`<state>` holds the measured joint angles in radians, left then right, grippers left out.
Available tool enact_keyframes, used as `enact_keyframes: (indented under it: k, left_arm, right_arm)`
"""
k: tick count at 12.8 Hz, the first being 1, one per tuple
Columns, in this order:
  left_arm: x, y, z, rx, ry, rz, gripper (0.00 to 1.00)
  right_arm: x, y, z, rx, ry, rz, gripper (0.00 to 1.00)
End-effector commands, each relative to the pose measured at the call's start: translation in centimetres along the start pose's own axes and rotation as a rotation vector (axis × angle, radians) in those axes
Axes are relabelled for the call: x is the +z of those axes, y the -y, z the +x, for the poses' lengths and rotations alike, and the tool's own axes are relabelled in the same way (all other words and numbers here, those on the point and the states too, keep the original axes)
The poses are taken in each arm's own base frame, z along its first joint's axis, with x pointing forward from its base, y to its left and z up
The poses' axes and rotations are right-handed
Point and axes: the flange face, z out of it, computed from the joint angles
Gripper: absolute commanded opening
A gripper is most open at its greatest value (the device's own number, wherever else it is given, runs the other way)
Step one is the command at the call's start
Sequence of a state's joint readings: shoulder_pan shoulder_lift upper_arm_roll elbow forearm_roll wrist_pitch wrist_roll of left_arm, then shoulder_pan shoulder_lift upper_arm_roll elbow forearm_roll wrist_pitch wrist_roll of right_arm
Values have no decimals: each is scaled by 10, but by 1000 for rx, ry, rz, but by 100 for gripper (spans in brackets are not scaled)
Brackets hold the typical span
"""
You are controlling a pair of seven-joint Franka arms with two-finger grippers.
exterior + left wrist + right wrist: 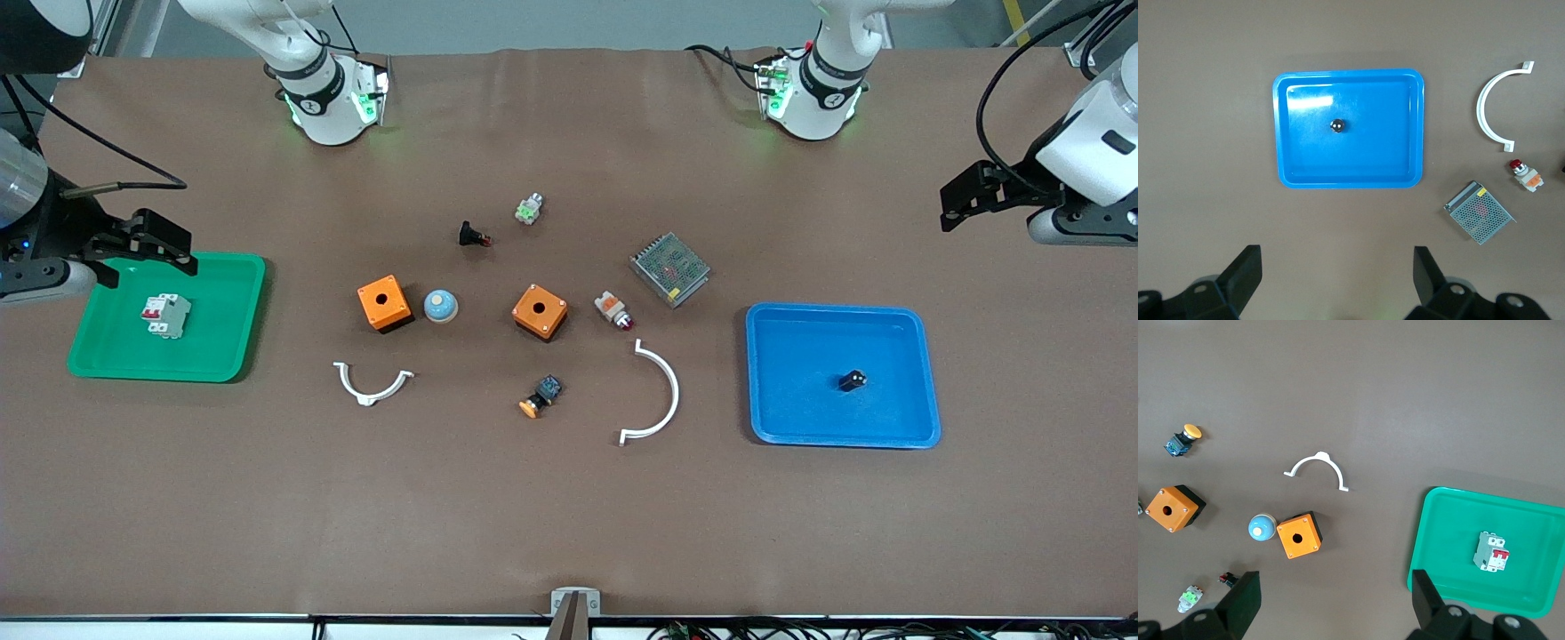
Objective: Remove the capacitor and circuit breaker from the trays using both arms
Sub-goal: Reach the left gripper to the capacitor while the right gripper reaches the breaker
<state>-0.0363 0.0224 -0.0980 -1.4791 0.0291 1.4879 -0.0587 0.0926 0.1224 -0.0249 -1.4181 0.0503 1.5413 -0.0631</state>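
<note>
The breaker (165, 315), a light-grey block with red levers, lies in the green tray (222, 356) at the right arm's end of the table; it also shows in the right wrist view (1491, 551). The capacitor (852, 380), a tiny black cylinder, stands in the blue tray (800, 418) toward the left arm's end and shows in the left wrist view (1337, 125). My right gripper (142, 249) (1336, 587) hangs open and empty, high over the green tray's farther edge. My left gripper (973, 196) (1336, 267) hangs open and empty, high over bare table beside the blue tray.
Between the trays lie two orange boxes (384, 302) (540, 311), a blue dome (440, 306), two white curved brackets (373, 382) (658, 396), a meshed power supply (669, 268), a white-and-orange lamp (613, 310), an orange-capped button (542, 396), a black red-tipped part (473, 236) and a green-white part (529, 209).
</note>
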Motion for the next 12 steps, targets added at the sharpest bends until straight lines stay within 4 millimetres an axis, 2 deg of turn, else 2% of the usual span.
enact_keyframes:
  k: [1, 3, 4, 5, 7, 10, 11, 12]
  left_arm:
    - [-9, 3, -3, 15, -6, 23, 100]
    - [-8, 3, -2, 12, -6, 21, 100]
    - [-3, 3, 3, 13, 2, 19, 100]
    - [-6, 4, 8, 14, -7, 18, 100]
    - [2, 6, 9, 11, 11, 19, 100]
    - [18, 27, 15, -25, 41, 7, 100]
    - [28, 32, 20, -27, 54, 20, 100]
    - [56, 29, 39, -19, 81, 14, 100]
  right_arm:
    - [-5, -8, -5, 25, -6, -5, 100]
    - [-10, -10, -4, 30, -24, 9, 100]
    - [-10, -9, -4, 30, -25, 10, 100]
    - [-10, -11, -3, 32, -30, 7, 100]
    - [-10, -20, -3, 46, -36, -5, 100]
    - [-11, -27, -4, 58, -32, -9, 100]
    - [-12, -50, -8, 97, -31, -4, 100]
    - [-12, -64, -9, 116, -37, 1, 100]
